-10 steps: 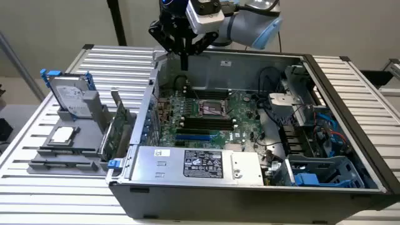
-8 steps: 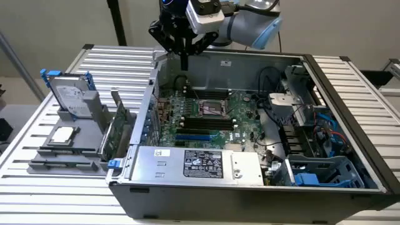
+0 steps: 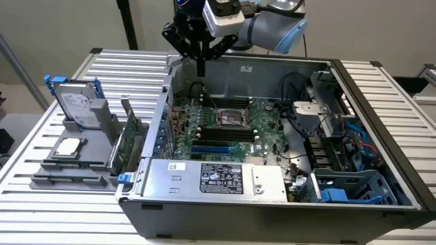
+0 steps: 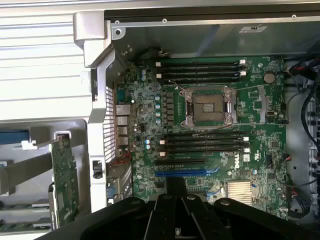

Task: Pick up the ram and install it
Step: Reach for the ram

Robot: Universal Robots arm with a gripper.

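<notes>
One arm reaches in from the far edge of the slatted surface (image 3: 122,66), and its gripper (image 3: 200,55) hangs above the far wall of the open computer case (image 3: 354,102). The gripper is closed, its fingertips a thin dark strip that hangs straight down. The strip's lower end is in the air just above the case's rim, touching nothing.

In the wrist view the gripper (image 4: 175,215) is a dark mass at the frame's edge, and its closed fingertips stick out as a narrow dark bar over the motherboard (image 4: 140,100). The board lies flat in the case, with the processor socket (image 4: 210,107) at its middle. Four long black slots (image 4: 200,70) lie on one side of the socket and four more (image 4: 202,142) on the other. All of them look unfilled. A blue slot (image 4: 180,173) lies next to one of these groups.

Near the surface's edge at the exterior view's left stands a grey holder (image 3: 75,168). It carries a hard drive (image 3: 75,104) with blue rails, standing upright, a green expansion card (image 3: 129,135) on edge beside the case, and a square processor (image 3: 68,148) lying flat. A silver power supply (image 3: 218,178) fills the case's near side.
</notes>
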